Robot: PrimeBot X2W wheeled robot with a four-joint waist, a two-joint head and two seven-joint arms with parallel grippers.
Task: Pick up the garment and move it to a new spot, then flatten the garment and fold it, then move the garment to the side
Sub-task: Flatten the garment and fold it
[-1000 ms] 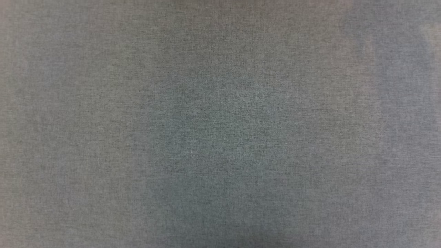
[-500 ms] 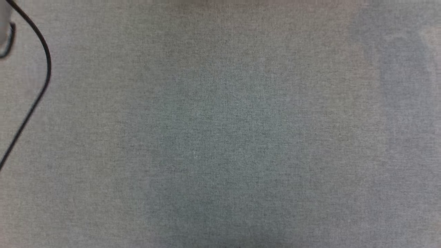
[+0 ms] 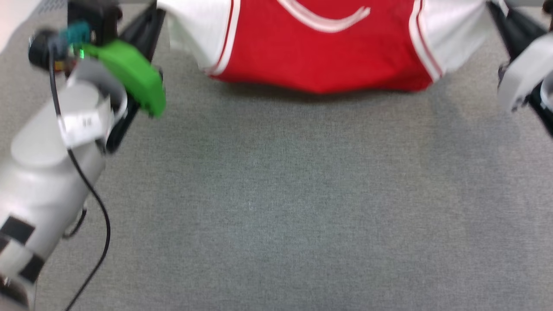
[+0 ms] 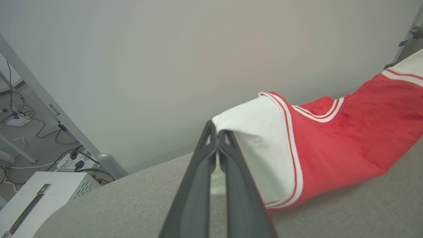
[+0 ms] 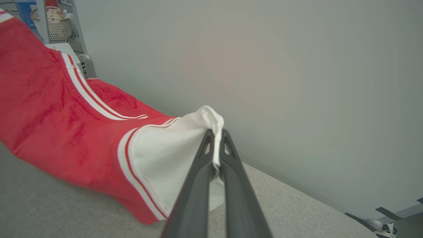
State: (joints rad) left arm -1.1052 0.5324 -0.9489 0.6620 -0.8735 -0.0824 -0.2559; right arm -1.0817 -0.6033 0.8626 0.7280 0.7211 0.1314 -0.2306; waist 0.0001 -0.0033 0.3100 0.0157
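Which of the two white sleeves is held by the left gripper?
The sleeve at the head view's left, beside the green wrist cover; the right gripper holds the other sleeve.

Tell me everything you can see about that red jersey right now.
The garment is a red, soft-looking jersey with white short sleeves and red-and-white striped trim at collar and sleeve seams. It hangs stretched between the left gripper, shut on one sleeve, and the right gripper, shut on the other. Its middle sags toward the grey cloth surface; whether it touches is unclear.
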